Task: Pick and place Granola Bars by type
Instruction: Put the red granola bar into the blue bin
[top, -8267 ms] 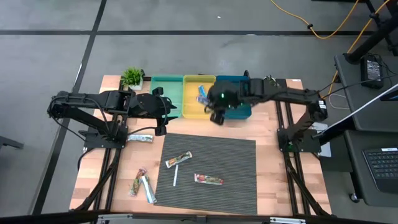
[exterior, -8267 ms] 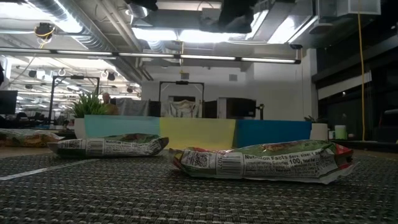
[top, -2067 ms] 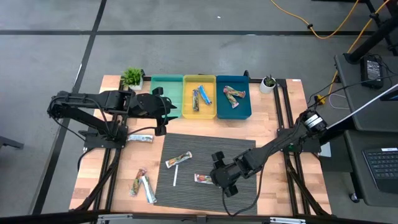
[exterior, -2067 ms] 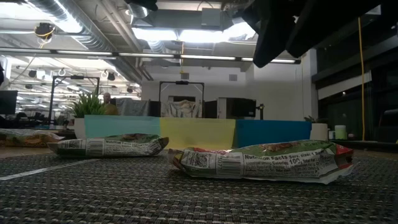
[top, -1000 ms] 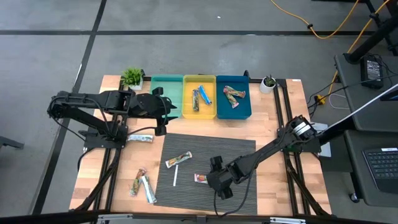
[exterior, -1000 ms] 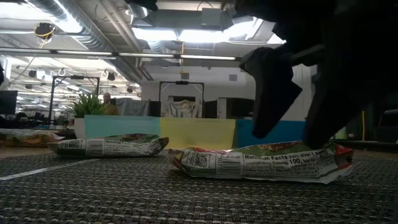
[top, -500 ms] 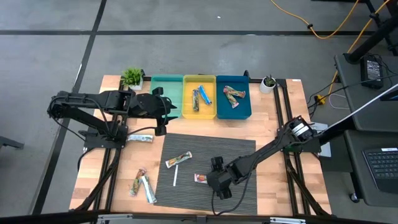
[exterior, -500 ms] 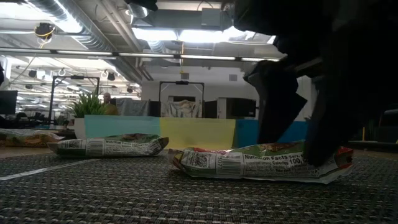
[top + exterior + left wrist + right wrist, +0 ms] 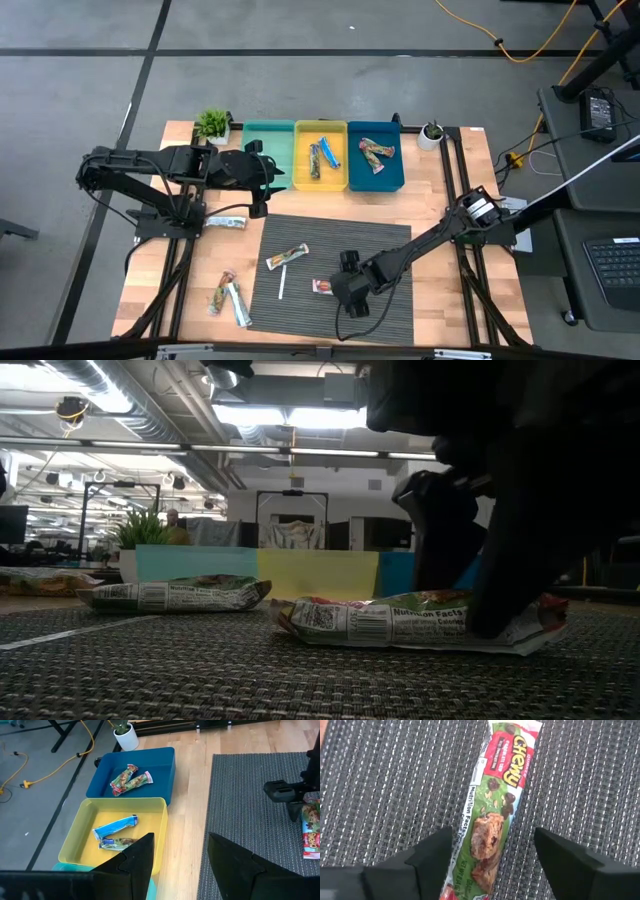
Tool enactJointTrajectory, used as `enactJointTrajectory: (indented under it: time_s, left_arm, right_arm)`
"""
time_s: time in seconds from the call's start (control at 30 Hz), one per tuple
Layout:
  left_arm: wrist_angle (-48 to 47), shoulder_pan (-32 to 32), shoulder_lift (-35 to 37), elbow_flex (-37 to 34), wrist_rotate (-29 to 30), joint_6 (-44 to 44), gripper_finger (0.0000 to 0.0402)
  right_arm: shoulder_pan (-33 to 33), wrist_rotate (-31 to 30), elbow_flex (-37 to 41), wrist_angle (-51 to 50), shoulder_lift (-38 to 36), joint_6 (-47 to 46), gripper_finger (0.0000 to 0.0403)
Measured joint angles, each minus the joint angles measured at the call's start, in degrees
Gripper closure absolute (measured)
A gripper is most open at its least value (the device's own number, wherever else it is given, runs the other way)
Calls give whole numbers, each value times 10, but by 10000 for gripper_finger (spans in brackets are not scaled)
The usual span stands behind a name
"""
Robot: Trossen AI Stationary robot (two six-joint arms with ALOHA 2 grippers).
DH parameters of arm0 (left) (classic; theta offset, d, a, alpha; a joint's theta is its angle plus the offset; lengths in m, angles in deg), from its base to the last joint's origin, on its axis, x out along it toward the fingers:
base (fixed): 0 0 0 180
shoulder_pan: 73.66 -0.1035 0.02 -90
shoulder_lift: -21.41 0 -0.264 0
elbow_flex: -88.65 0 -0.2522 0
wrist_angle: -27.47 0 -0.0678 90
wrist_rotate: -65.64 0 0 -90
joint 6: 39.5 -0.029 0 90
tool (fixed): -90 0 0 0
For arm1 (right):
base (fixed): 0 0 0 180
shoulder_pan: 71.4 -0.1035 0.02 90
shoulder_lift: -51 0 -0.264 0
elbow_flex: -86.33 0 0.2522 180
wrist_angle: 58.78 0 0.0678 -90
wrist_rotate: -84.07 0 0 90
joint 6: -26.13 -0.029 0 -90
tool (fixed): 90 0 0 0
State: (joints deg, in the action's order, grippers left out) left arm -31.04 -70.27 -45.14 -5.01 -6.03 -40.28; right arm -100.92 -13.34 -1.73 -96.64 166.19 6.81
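On the mat (image 9: 390, 250): right gripper (image 9: 343, 289) spread wide, fingers either side of multicoloured bar (image 9: 492, 810)
Left gripper (image 9: 180, 857): open, near the bins

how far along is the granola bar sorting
Partly done: two bars lie in the yellow bin and two multicoloured ones in the blue bin. In hand: the right gripper is open around the Chewy bar on the mat, not yet lifted. Left: a bar on the mat and three on the wood. The left gripper waits near the bins.
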Motion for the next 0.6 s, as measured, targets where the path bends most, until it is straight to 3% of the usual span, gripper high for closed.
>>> enactJointTrajectory:
  time_s: [0.17,0.4,0.6]
  left_arm:
    - [0,0,0,0,0,0,226]
    - [0,0,0,0,0,0,226]
    - [0,0,0,0,0,0,226]
  right_arm:
    - [0,0,0,3,0,1,178]
    - [8,-1,0,4,0,4,285]
    - [16,-4,0,0,-12,48,355]
